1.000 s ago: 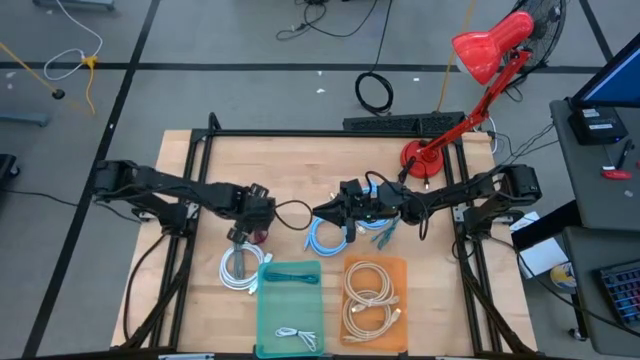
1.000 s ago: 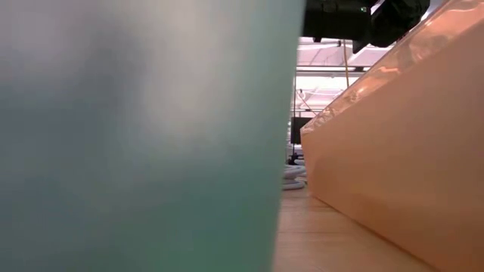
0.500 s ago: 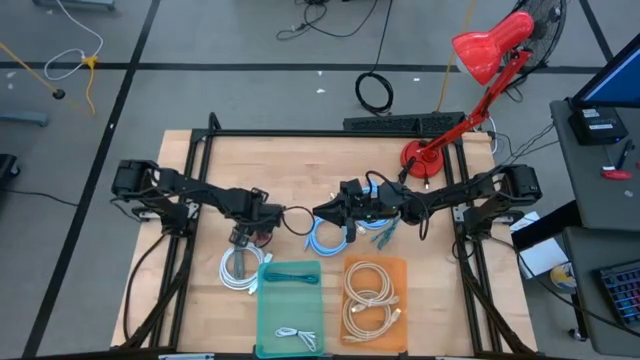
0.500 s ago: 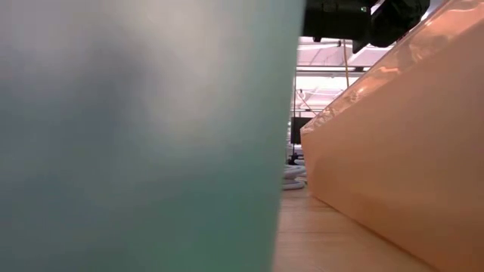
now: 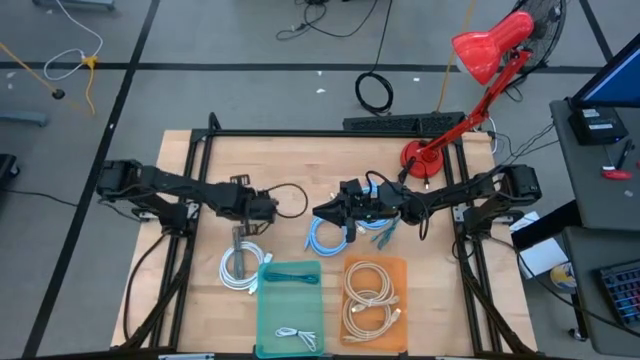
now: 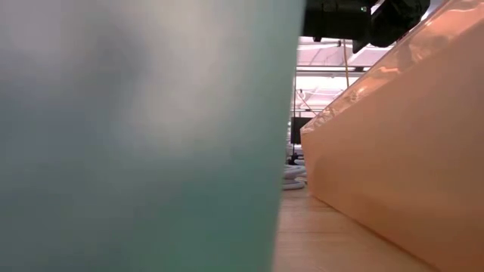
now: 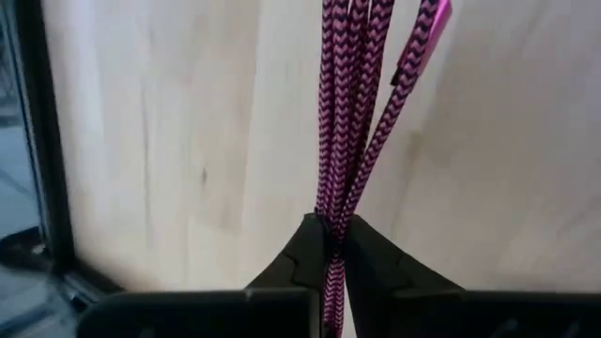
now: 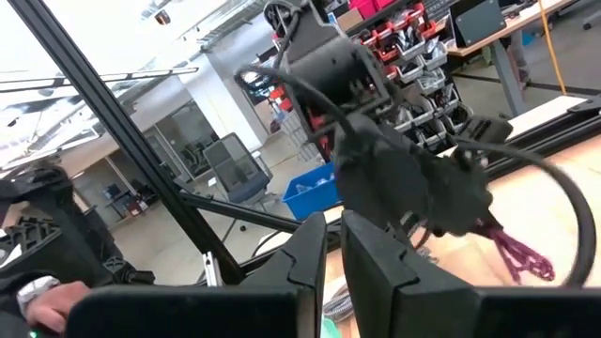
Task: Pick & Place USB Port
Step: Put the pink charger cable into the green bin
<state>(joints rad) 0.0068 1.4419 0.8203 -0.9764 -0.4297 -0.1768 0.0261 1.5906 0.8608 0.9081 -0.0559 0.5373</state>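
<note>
The left gripper (image 7: 331, 246) is clamped on a bundled magenta-and-black braided USB cable (image 7: 349, 113), which hangs free above the pale wooden table (image 7: 169, 141), at about ten o'clock from the translucent green bin (image 5: 290, 310). The strands are pinched only at one narrow point, so the loose loops could slide out or snag the bin's rim in a swing. The right gripper (image 8: 334, 252), fingers nearly together and empty, hovers at table centre over the coiled light-blue cable (image 5: 325, 236).
</note>
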